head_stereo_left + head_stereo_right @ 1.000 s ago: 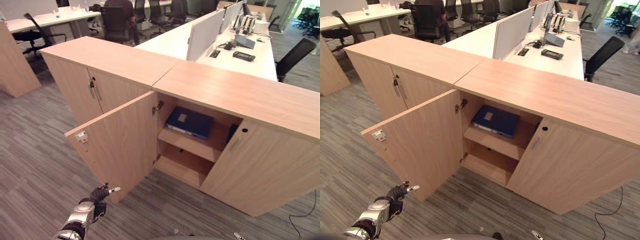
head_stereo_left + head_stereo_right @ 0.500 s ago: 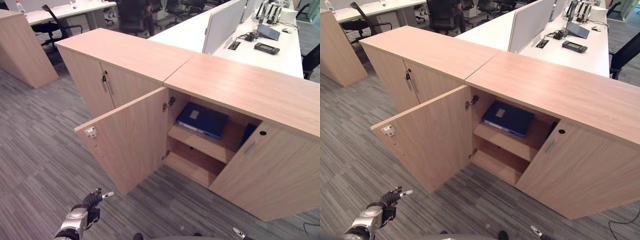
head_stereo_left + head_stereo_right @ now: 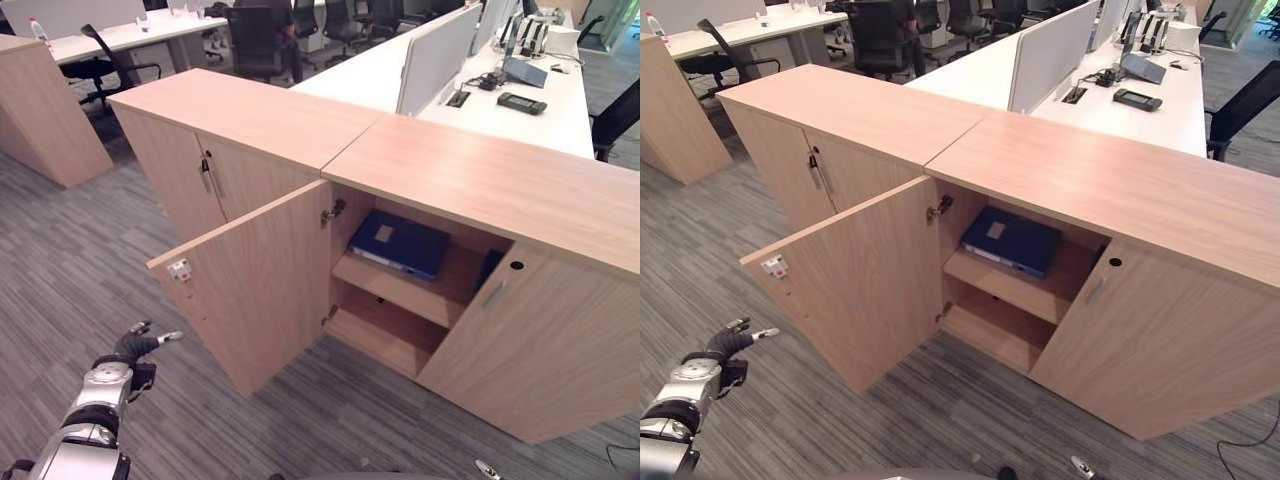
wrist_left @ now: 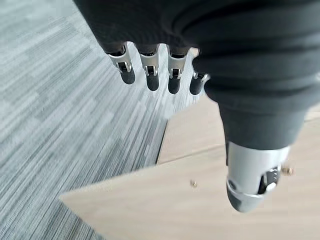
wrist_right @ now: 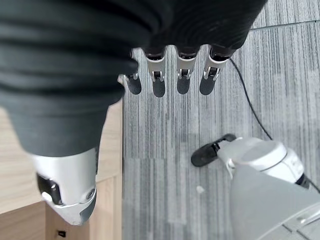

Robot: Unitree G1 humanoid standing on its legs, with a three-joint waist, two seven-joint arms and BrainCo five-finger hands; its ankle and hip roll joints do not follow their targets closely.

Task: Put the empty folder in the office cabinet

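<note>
Left hand (image 3: 133, 347) is seen in the left eye view, fingers relaxed and empty, just beside the open door (image 3: 255, 285). The folder (image 3: 400, 242) lies on the upper shelf of the cabinet (image 3: 480, 175); placement is judged done, closing remains. In the left wrist view, straight fingers (image 4: 151, 75) hang above the door edge. In the right wrist view, the right hand (image 5: 165, 75) is released, above the carpet (image 5: 165, 150). Since the earlier frame, the left hand has been raised toward the door.

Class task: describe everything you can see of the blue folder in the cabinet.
The folder is dark blue, thick like a ring binder, with a small pale label on its cover. It lies flat, somewhat askew, on the upper shelf of the open cabinet, behind the swung-out door. Neither hand touches it.
</note>
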